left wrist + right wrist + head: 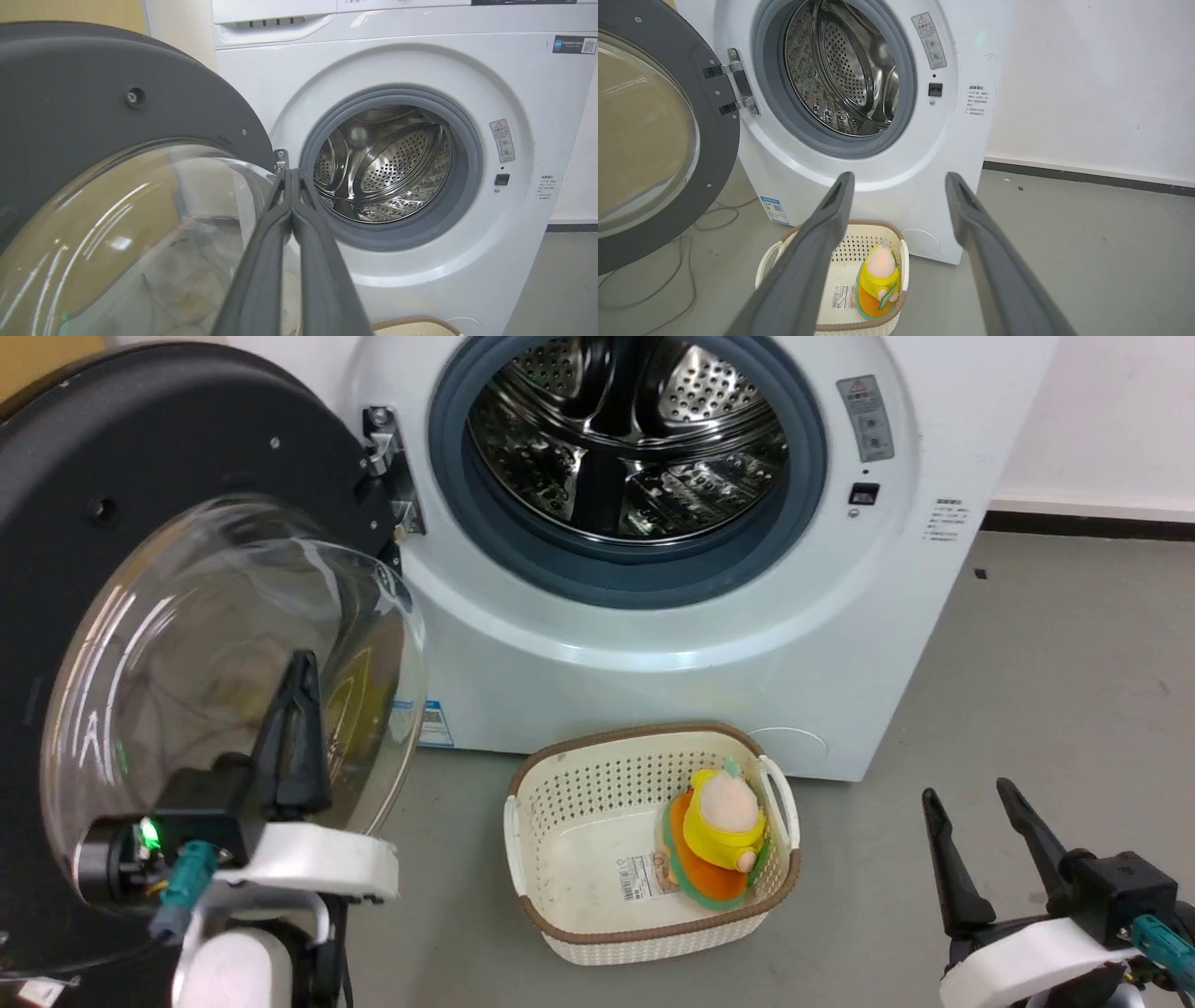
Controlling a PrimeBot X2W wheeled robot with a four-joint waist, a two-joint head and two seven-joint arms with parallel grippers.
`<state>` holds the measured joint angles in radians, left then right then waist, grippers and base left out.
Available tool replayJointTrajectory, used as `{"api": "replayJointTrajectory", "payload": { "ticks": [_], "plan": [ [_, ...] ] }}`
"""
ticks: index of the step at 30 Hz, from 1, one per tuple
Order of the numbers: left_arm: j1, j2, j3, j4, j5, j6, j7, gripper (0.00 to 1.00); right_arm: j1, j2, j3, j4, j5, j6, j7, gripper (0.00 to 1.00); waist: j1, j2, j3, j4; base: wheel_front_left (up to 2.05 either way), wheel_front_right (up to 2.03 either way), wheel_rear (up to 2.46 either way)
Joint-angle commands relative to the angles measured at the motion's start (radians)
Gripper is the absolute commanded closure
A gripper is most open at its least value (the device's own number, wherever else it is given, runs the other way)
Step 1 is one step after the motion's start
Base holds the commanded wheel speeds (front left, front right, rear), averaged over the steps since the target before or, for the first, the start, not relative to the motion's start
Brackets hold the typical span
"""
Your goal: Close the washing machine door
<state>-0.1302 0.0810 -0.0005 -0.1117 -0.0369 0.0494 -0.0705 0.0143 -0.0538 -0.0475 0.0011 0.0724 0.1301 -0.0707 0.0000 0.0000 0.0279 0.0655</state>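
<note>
Bright, even indoor light in all three views; I read the shadows as soft. White glare streaks cross the glass of the washing machine door [140, 644], plus a warm yellow reflection. The drum [387, 163] throws hard highlights. Wrist views bow at the edges. The left gripper [291, 172] blurs near the lens.

My left gripper [301, 663] is raised at lower left of the head view, fingers [261, 261] pressed flat together, pointing up and forward. My right gripper [966, 791] sits low at lower right, fingers spread well apart.
</note>
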Motion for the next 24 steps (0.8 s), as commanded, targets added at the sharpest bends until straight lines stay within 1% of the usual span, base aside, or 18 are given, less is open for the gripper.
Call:
{"api": "replayJointTrajectory", "payload": {
  "ticks": [1, 8, 14, 19, 24],
  "plan": [
    [-0.035, 0.009, 0.011, -0.012, -0.013, -0.007, -0.010, 1.00, -0.011, 0.001, -0.006, -0.006, 0.010, 0.000, -0.010, 0.00, 0.0000, 0.0000, 0.006, 0.015, 0.00, 0.00, 0.00],
    [-0.119, 0.005, 0.047, -0.029, -0.044, -0.041, -0.024, 1.00, -0.018, 0.001, -0.016, -0.008, 0.017, 0.000, -0.024, 0.00, 0.0000, 0.0000, 0.023, 0.065, 0.00, 0.00, 0.00],
    [-0.193, 0.001, 0.108, -0.038, -0.091, -0.072, -0.037, 1.00, -0.024, 0.001, -0.027, -0.011, 0.023, 0.000, -0.037, 0.00, 0.0000, 0.0000, 0.036, 0.107, 0.00, 0.00, 0.00],
    [-0.253, 0.001, 0.166, -0.033, -0.160, -0.091, -0.047, 1.00, -0.024, 0.002, -0.035, -0.009, 0.028, 0.000, -0.047, 0.00, 0.0000, 0.0000, 0.044, 0.144, 0.00, 0.00, 0.00],
    [-0.309, 0.026, 0.227, 0.002, -0.240, -0.102, -0.055, 1.00, -0.026, 0.002, -0.040, -0.009, 0.035, 0.000, -0.058, 0.00, 0.0000, 0.0000, 0.050, 0.175, 0.00, 0.00, 0.00]
  ]
}}
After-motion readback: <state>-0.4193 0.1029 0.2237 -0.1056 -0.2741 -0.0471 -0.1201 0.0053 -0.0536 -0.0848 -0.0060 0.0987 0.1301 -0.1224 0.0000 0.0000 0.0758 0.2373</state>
